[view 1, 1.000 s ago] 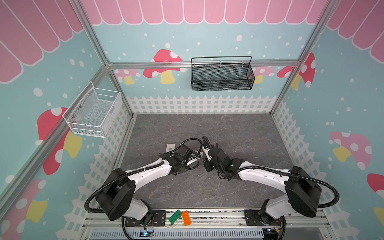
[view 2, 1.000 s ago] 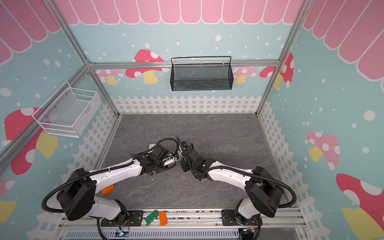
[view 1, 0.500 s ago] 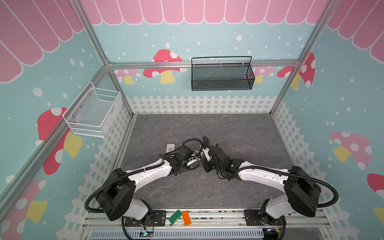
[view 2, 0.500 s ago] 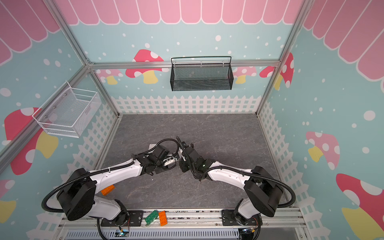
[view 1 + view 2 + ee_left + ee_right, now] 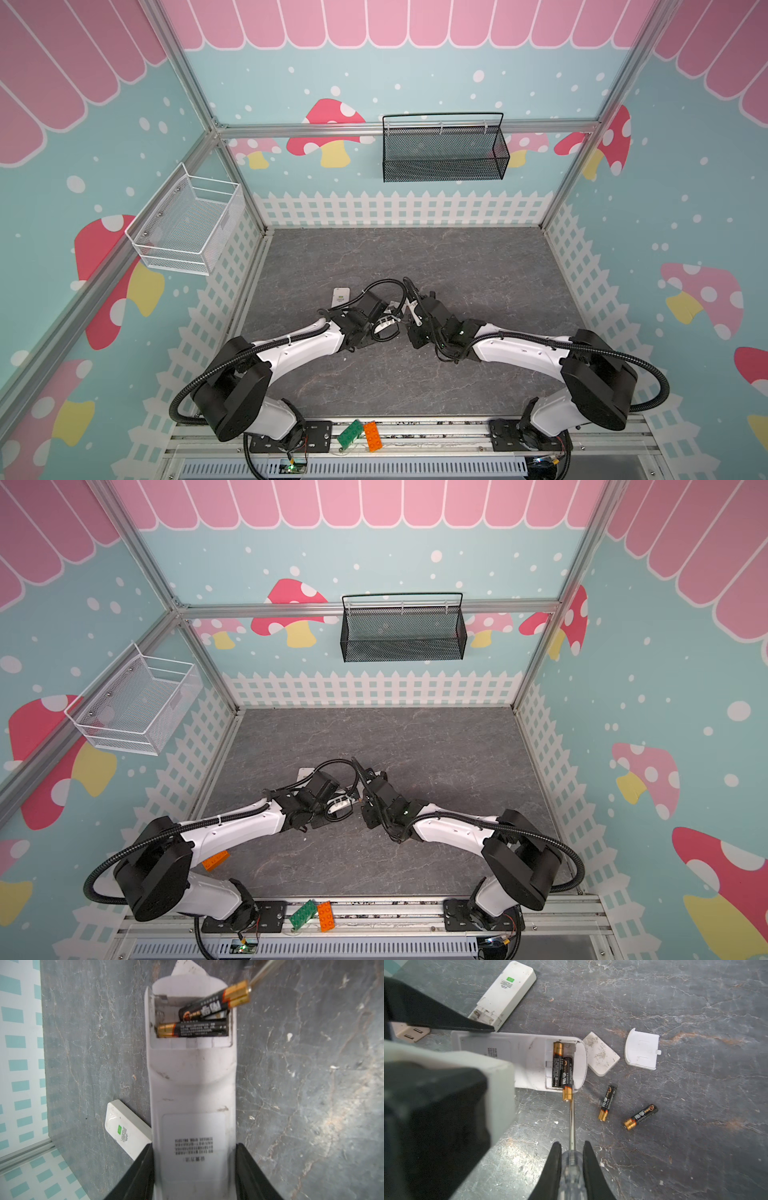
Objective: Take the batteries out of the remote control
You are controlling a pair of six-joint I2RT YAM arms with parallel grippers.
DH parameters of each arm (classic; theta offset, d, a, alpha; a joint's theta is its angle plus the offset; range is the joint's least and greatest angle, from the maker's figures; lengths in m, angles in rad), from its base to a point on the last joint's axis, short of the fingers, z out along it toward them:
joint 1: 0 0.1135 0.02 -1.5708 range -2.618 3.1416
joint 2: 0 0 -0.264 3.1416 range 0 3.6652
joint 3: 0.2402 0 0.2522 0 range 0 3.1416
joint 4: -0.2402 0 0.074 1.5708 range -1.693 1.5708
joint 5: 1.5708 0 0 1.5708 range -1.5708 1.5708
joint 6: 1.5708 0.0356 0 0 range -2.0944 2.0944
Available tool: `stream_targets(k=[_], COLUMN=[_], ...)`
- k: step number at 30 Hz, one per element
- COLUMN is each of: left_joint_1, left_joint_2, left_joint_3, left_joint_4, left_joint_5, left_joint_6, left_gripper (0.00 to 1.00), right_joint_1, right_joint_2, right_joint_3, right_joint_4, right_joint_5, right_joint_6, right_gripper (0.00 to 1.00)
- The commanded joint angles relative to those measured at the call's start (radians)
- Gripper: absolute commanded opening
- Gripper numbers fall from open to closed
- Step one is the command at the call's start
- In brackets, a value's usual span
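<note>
My left gripper (image 5: pixel 194 1147) is shut on the white remote control (image 5: pixel 193 1095), back side up with its battery bay uncovered. One battery (image 5: pixel 191 1029) lies flat in the bay. A second battery (image 5: pixel 214 1004) is tilted up, its gold end past the remote's edge. My right gripper (image 5: pixel 572 1145) is shut on the clear-handled screwdriver (image 5: pixel 572 1167), whose tip touches that raised battery (image 5: pixel 568 1076). Two more batteries (image 5: pixel 607 1102) (image 5: pixel 640 1116) lie loose on the table beside the remote. Both grippers (image 5: pixel 384 326) (image 5: pixel 409 320) meet mid-table in both top views.
A second white remote (image 5: pixel 506 991) lies beyond the held one. Two white battery covers (image 5: pixel 602 1053) (image 5: pixel 641 1051) rest near the loose batteries. A white basket (image 5: pixel 187 226) and a black basket (image 5: pixel 442 149) hang on the walls. Toy bricks (image 5: pixel 363 434) sit on the front rail.
</note>
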Motion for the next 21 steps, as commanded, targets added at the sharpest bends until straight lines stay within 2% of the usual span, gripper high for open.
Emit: stream_targets(k=[1,6,17,21], left_joint_1=[-0.007,-0.012,-0.012,-0.012], left_joint_2=[-0.02,-0.023,-0.023,-0.021], left_joint_3=[-0.016,-0.03,-0.025,-0.028], left_joint_4=[0.02,0.027,0.055,0.061], left_joint_5=[0.011,0.013,-0.03,-0.055], left_joint_6=[0.017,0.026,0.039,0.047], left_gripper=[0.25,0.25,0.26,0.26], right_joint_1=[-0.009,-0.018,-0.018,-0.015], right_joint_2=[0.001,-0.021,-0.003,-0.033], right_joint_3=[0.044,0.061,0.05,0.031], right_joint_4=[0.001,0.004,-0.011,-0.018], right_joint_5=[0.067,0.081,-0.149,-0.162], right_joint_6=[0.017,0.014,0.032,0.035], right_gripper=[0.0,0.0,0.0,0.0])
